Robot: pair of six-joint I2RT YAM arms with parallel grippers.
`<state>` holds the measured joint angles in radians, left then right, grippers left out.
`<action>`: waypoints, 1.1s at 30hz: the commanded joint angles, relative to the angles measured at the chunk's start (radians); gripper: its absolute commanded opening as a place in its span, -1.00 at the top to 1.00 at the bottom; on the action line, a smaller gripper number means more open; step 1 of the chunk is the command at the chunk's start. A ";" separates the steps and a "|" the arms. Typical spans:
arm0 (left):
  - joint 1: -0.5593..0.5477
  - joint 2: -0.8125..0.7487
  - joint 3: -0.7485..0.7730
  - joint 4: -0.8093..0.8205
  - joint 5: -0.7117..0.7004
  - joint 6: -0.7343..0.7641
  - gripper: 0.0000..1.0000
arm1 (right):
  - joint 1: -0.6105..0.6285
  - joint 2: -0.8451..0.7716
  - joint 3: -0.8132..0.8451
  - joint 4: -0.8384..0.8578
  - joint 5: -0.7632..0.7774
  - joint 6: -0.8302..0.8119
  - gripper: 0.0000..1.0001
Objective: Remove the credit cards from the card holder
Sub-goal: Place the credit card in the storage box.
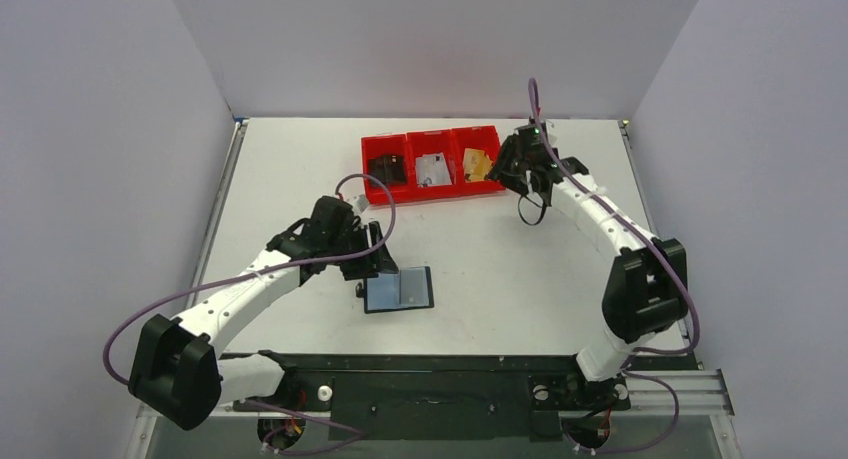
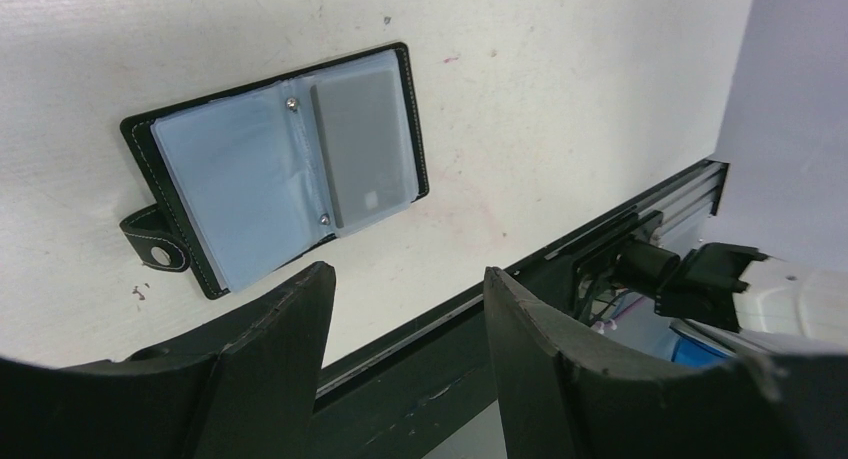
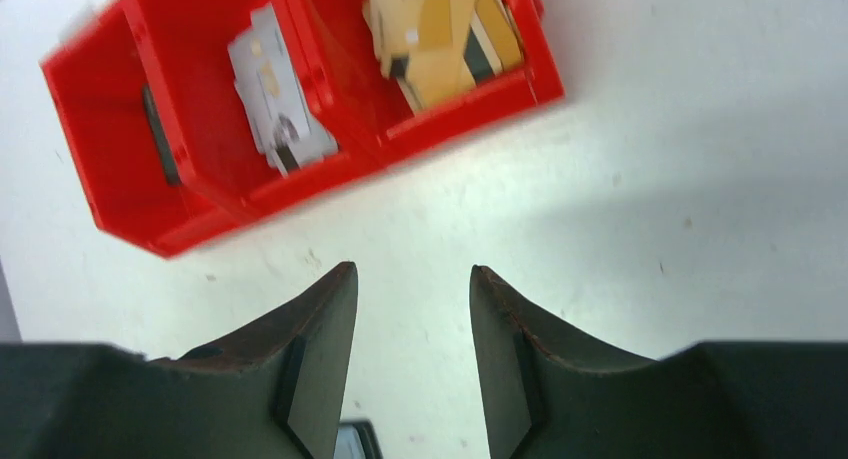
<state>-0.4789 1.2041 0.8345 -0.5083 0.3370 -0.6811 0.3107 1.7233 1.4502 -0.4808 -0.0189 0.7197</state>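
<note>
The card holder (image 1: pixel 398 290) lies open and flat on the table, its bluish clear sleeves up. In the left wrist view the card holder (image 2: pixel 270 169) shows a grey card (image 2: pixel 360 154) in its right sleeve, and its snap strap sticks out at the left. My left gripper (image 1: pixel 374 263) is open and empty just left of and above the holder; in its wrist view the holder lies beyond the fingers. My right gripper (image 1: pixel 508 179) is open and empty over the table in front of the red bins, as its wrist view (image 3: pixel 412 269) shows.
Three joined red bins (image 1: pixel 432 191) stand at the back centre. The right one holds gold cards (image 3: pixel 440 29), the middle one white-grey cards (image 3: pixel 280 99), the left one a dark card (image 3: pixel 160 134). The black base rail (image 2: pixel 470 359) runs along the near edge.
</note>
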 commanded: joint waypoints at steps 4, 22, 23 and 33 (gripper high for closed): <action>-0.092 0.094 -0.042 0.124 -0.186 -0.065 -0.04 | 0.092 -0.291 -0.330 0.101 0.015 0.038 0.16; -0.117 0.317 -0.092 0.369 -0.130 -0.082 0.33 | 0.383 -0.391 -0.633 0.226 0.080 0.183 0.21; -0.121 0.329 -0.091 0.377 -0.127 -0.085 0.34 | 0.384 -0.392 -0.638 0.228 0.079 0.184 0.21; -0.219 0.398 -0.102 0.465 -0.126 -0.214 0.67 | 0.390 -0.410 -0.688 0.243 0.075 0.197 0.24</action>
<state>-0.6468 1.5696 0.7246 -0.1200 0.2058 -0.8135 0.6891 1.3590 0.7879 -0.2825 0.0299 0.9020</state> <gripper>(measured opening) 0.189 0.386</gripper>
